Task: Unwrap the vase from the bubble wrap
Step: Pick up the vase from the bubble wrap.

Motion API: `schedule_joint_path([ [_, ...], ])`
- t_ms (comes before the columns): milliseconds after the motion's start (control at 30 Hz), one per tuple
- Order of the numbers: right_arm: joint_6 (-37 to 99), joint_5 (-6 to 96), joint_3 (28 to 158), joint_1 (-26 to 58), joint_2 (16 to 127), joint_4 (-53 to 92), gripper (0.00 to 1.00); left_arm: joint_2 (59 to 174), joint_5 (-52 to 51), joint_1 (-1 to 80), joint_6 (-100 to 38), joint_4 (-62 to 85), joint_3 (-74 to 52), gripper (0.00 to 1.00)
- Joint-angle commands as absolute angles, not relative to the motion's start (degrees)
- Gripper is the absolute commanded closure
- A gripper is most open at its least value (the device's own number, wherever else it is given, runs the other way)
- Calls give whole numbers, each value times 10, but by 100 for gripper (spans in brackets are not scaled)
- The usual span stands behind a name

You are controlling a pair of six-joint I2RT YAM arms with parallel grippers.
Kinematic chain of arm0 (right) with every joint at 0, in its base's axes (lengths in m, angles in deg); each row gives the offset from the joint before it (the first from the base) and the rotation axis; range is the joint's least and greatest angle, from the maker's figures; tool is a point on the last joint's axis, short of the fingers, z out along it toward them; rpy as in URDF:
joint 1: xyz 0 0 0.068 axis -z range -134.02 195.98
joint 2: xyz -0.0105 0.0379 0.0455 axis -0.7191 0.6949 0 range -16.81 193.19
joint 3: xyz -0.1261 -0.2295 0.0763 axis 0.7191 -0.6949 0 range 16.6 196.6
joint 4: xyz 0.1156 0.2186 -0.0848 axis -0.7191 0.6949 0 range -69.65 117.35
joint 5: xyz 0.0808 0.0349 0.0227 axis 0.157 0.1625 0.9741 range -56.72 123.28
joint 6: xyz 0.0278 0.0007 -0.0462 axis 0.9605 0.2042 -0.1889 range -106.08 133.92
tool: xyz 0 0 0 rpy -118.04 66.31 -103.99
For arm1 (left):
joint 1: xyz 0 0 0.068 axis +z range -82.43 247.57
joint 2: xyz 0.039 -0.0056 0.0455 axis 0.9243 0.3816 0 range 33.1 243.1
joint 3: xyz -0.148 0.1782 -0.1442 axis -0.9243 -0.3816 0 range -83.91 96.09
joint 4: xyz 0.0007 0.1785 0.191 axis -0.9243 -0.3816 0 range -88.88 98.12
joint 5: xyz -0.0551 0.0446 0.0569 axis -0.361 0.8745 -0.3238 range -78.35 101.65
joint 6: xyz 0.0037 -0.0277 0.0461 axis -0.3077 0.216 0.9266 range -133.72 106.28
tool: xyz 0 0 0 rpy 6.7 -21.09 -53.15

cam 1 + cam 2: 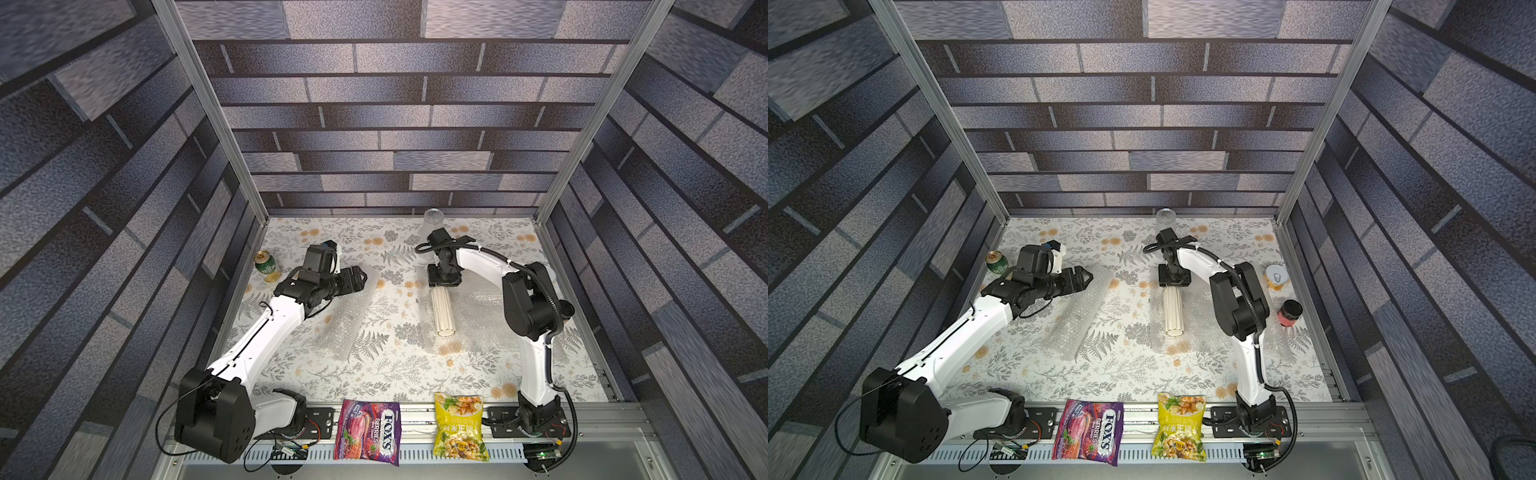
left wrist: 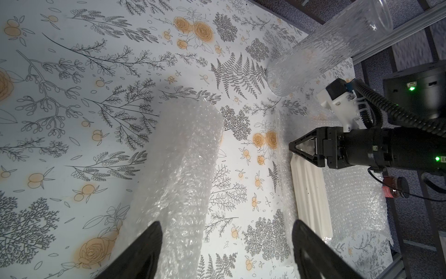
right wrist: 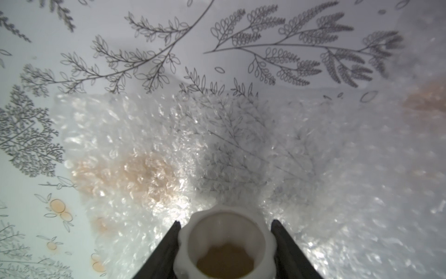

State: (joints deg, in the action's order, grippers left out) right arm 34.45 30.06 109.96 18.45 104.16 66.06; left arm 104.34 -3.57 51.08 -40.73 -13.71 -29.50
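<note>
We see our cream ribbed vase (image 1: 444, 313) lying bare on spread bubble wrap (image 1: 482, 328), right gripper (image 3: 226, 222) clamping its mouth end. Our left gripper (image 2: 226, 224) gapes over a separate roll (image 1: 349, 320), with open table (image 1: 399, 365) between.

Saw a ribbed cream vase (image 1: 1173, 309) lying on a spread sheet of bubble wrap (image 1: 1204, 332) on the flowered table (image 1: 1133, 374), with the right gripper (image 1: 1174, 286) directly over its far end. Noted the left gripper (image 1: 1087, 277) at the far end of a separate bubble wrap roll (image 1: 1077, 320), lying slantwise, well apart from the vase.
</note>
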Motion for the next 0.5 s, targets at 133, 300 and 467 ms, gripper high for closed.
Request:
schedule_joint_path([
  [133, 340, 295, 1096, 181, 1034, 639, 76, 1048, -44, 514, -389, -134, -298, 15],
  [300, 334, 291, 1077, 181, 982, 628, 85, 1055, -47, 513, -389, -136, -296, 16],
  [467, 334, 293, 1056, 181, 937, 623, 94, 1058, -50, 512, -391, -135, -295, 16],
])
